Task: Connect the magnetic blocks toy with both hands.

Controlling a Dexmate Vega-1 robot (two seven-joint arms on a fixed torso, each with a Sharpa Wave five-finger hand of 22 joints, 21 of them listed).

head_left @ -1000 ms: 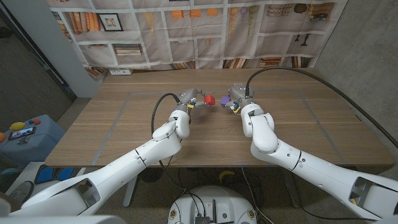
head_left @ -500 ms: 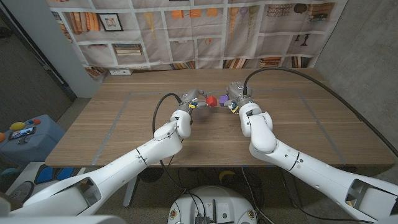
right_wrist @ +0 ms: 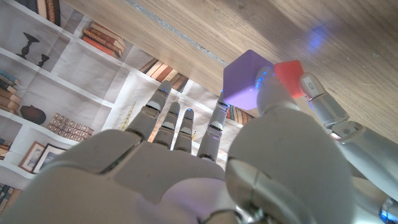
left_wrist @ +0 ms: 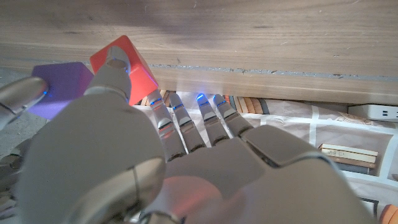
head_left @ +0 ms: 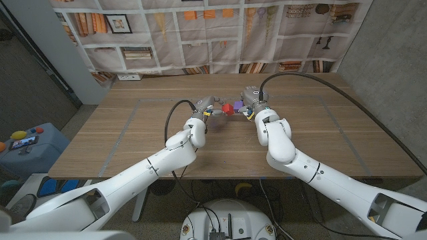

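While pinching red block (left_wrist: 121,62) in left hand (head_left: 208,107) and purple block (right_wrist: 249,78) in right hand (head_left: 252,101), apparently touching blocks at table's twelve o'clock; seating join remaining.

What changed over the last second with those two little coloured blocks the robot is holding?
The two hands drew together: the left hand carried its red cube block toward the purple cube block in the right hand, closing the gap until the blocks meet. Both hands still grip their blocks above the wooden table.
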